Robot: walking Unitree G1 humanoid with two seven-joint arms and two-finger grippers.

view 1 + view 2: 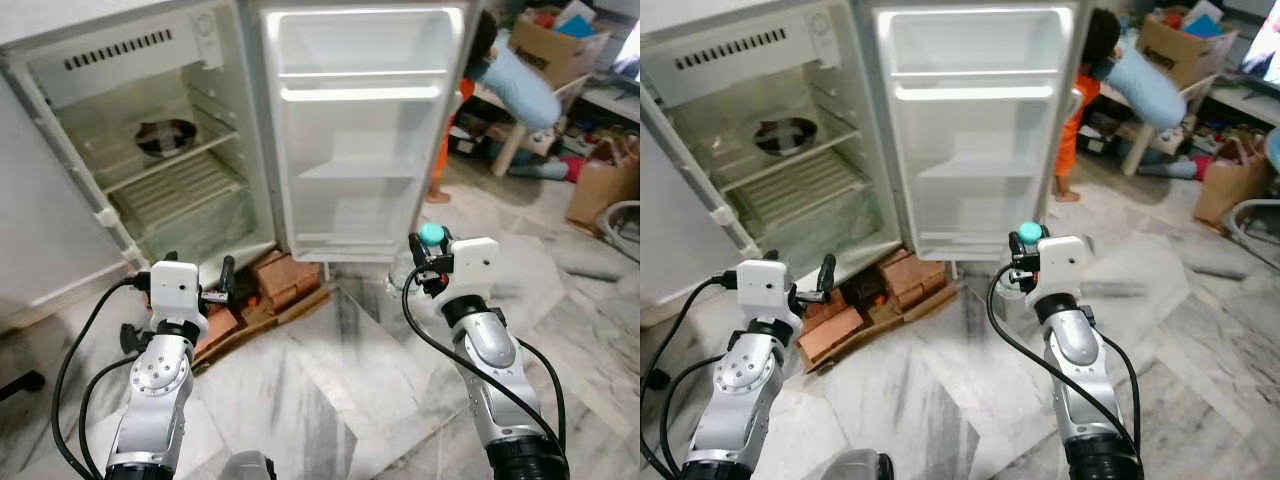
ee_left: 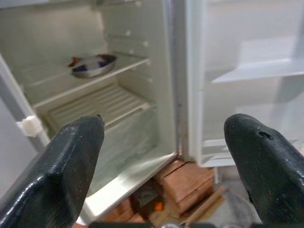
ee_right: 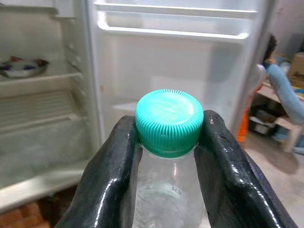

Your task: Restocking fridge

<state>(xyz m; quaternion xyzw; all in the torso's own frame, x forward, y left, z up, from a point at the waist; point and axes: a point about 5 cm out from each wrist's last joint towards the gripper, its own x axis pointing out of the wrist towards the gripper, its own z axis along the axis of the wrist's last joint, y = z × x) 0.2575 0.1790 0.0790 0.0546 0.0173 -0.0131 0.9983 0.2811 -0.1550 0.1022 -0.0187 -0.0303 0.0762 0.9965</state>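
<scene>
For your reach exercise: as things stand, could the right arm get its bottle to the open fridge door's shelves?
Probably yes. The right gripper holds the bottle before the open fridge door, with only bare floor between, and the door shelves look empty.

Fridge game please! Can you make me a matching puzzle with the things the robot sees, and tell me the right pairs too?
Things:
1. bottle cap
2. metal bowl
3. bricks
4. left tool

Descriptions:
A. on a shelf inside the fridge
B. open and holding nothing
C. teal green, between the right tool's fingers
D. on the floor under the fridge

Right pairs: 1-C, 2-A, 3-D, 4-B
</scene>
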